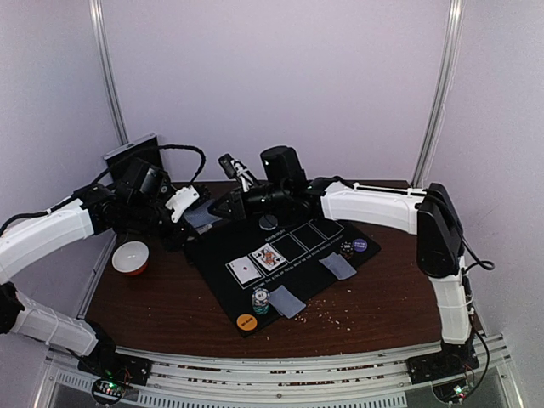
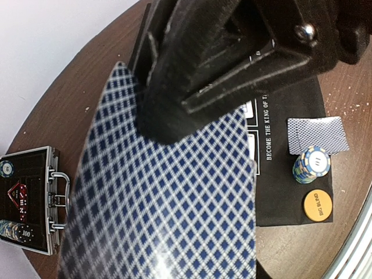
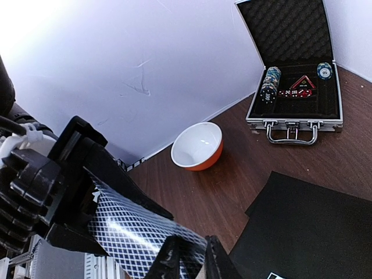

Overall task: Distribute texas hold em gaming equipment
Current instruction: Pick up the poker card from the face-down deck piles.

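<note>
My left gripper is shut on a pack of blue-backed playing cards, held above the table's back left; the pack hides its fingers in the left wrist view. My right gripper has reached across, and its two fingers pinch the edge of the top card. On the black mat lie two face-up cards and two face-down cards. There are also two chip stacks, an orange disc, a purple disc and a clear disc.
A red-and-white bowl stands on the wood left of the mat. The silver case lies open at the back left with chips and dice inside. White walls and metal posts close in the table.
</note>
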### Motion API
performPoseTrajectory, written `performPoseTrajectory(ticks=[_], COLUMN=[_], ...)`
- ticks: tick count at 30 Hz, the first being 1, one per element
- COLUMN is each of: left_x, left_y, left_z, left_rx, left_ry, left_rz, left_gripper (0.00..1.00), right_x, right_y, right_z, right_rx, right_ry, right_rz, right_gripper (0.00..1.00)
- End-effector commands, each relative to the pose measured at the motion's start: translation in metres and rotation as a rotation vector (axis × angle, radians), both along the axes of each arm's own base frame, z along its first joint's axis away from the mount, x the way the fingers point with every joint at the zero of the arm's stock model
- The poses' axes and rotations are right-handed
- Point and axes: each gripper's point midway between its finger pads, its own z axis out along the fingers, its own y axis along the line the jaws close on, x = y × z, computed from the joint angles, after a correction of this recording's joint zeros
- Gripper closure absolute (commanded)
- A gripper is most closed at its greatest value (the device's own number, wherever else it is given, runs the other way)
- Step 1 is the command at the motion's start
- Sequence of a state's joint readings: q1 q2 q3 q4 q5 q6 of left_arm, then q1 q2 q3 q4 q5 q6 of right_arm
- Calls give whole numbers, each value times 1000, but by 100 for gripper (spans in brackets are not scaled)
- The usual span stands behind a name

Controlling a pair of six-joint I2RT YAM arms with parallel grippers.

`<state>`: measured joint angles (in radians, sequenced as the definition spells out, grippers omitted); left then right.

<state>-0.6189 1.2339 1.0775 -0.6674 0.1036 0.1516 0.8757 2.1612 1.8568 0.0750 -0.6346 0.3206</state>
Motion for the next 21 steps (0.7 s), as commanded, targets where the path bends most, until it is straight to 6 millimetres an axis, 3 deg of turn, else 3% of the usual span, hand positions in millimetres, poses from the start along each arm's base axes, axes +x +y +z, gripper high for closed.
performPoseTrajectory(ticks=[1,5,15,18,21], left_x=[3,4,10,13,16], left_y=[-4,-2,4,10,14], left_z=[20,17,13,12,12], left_rx=[-35,-24,-8,6,11], left_ry=[-64,-62,-67,-74,-77], left_rz=[-16,-1,53,89,121], left_gripper=[64,64,64,64,64], right_x=[4,3,5,23,48], right_y=[-12,-13,-32,-53,-92], right_z=[12,17,40,47,55], right_rx=[4,24,113,96,-1], right_ry=[-6,21,39,2,-114], right_rz=[-16,1,18,-67,-218], right_gripper=[86,100,100,100,100])
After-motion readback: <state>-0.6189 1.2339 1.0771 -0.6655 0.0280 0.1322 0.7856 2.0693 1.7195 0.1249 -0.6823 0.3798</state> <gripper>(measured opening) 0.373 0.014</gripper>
